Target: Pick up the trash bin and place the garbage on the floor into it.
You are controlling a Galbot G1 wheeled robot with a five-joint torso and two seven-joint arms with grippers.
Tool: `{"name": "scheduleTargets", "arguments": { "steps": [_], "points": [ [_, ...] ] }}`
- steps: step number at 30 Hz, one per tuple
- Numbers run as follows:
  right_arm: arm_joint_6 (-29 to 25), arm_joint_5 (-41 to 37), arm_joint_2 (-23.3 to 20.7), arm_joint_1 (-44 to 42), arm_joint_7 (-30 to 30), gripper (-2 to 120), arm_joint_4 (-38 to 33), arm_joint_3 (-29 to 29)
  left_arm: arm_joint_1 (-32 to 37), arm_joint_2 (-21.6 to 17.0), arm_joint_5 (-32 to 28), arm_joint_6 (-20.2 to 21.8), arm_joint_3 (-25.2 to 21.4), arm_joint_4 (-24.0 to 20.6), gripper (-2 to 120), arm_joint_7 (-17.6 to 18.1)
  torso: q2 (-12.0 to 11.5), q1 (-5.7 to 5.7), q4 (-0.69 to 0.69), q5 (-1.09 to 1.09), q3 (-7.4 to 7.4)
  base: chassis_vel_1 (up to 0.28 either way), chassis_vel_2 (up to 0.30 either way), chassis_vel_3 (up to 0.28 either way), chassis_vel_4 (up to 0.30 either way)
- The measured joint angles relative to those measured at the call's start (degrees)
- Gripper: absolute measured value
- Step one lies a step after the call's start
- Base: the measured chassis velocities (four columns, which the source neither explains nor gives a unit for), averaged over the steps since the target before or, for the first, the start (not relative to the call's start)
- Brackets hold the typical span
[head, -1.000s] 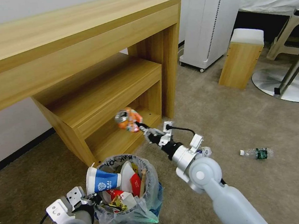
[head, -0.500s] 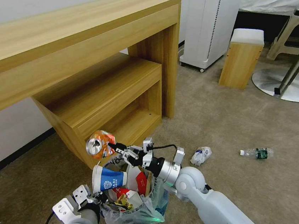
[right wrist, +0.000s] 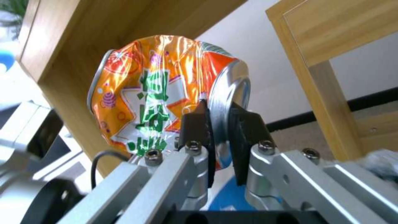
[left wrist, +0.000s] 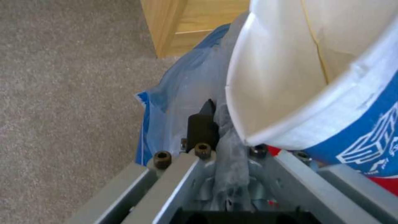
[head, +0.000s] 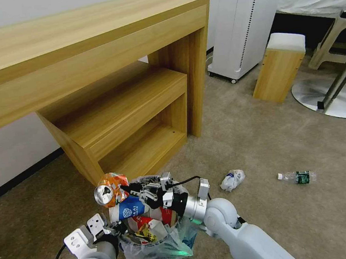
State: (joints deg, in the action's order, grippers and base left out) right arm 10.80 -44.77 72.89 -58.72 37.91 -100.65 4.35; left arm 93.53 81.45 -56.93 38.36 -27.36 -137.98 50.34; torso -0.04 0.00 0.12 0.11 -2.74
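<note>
Both robot arms are smooth grey with round joints, silver metal grippers, black finger pads (right wrist: 195,124), small dark screws (left wrist: 162,156) and thin black cables (head: 188,180).

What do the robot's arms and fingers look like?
Both arms are smooth, pale grey, with round ball-like joints. The right gripper and left gripper are silvery metal frames with bolts, and the fingers have black pads. A thin black cable loops at the right wrist, and another curls beside the left arm.

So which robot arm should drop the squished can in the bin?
Right. The right gripper already pinches the crushed can beside the trash bin. The left gripper is busy clamping the bin's bag rim.
</note>
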Motion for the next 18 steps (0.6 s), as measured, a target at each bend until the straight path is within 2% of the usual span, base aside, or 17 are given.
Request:
{"name": "scheduleTargets", "arguments": {
  "steps": [3, 6, 10, 16, 18],
  "points": [
    [0.43, 1.36, -2.26, -0.74, -0.55, 7, -2.15, -0.37, -0.03, -0.23, -0.02, -0.02, -0.51, 0.01, 1, -0.01, 0.00, 0.00, 0.00, -0.01, 0.00, 0.000, 0.000, 0.000, 0.000],
    [0.85, 2.57, -7.44, -2.38, -1.74, 7, -5.24, -1.47, 0.02, -0.62, -0.19, -0.04, -1.07, -0.05, 1, -0.03, 0.00, 0.00, 0.00, -0.01, 0.00, 0.000, 0.000, 0.000, 0.000],
    [1.24, 4.19, -10.59, -3.92, -3.71, 7, -6.66, -2.59, 0.15, -1.00, -0.41, -0.06, -1.52, -0.20, 1, -0.05, 0.00, 0.00, 0.01, 0.00, 0.00, 0.000, 0.000, 0.000, 0.000],
    [1.60, 5.86, -11.13, -4.71, -7.03, 7, -7.07, -3.42, 0.27, -1.28, -0.63, -0.06, -1.59, -0.57, 1, -0.01, 0.00, 0.00, 0.00, -0.01, 0.00, 0.000, 0.000, 0.000, 0.000],
    [2.56, 6.07, -11.33, -4.66, -8.97, 11, -7.45, -3.55, 0.37, -1.43, -0.81, -0.04, -1.67, -0.71, 1, 0.13, 0.00, 0.00, 0.00, 0.00, 0.00, 0.000, 0.000, 0.000, 0.000]
  ]
}}
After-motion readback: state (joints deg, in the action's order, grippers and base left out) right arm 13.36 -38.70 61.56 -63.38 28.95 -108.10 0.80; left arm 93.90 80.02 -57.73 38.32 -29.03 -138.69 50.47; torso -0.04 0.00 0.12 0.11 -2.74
